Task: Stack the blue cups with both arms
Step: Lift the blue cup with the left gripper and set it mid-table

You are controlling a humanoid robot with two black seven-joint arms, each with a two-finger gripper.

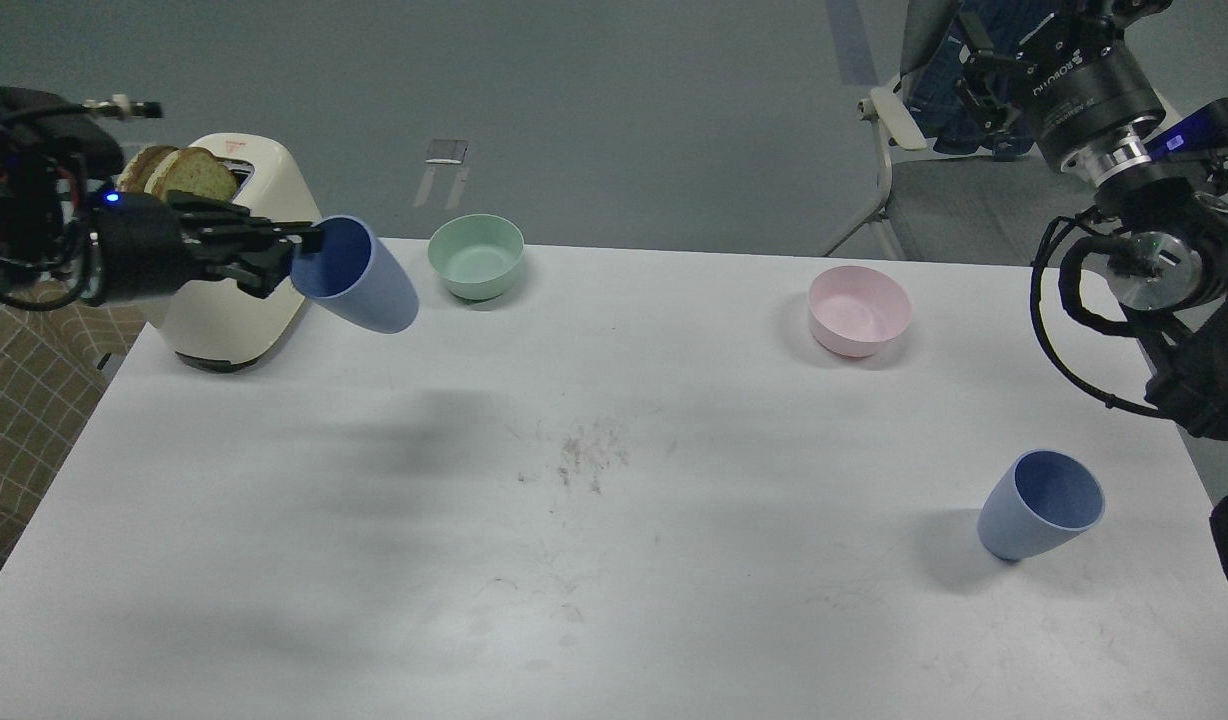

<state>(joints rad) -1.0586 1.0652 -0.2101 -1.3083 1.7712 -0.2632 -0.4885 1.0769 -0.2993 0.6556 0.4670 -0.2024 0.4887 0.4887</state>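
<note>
wide bare stretch across the middle and near side of the white table (614, 560), open to a gripper from either side. crowded along the far edge by toaster (236, 290), green bowl (475, 256) and pink bowl (859, 310). blocked near right by an upright blue cup (1040, 518).

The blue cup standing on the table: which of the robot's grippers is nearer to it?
Right. The right gripper is raised high above and behind the standing blue cup; the left gripper grips the other blue cup far across the table.
</note>
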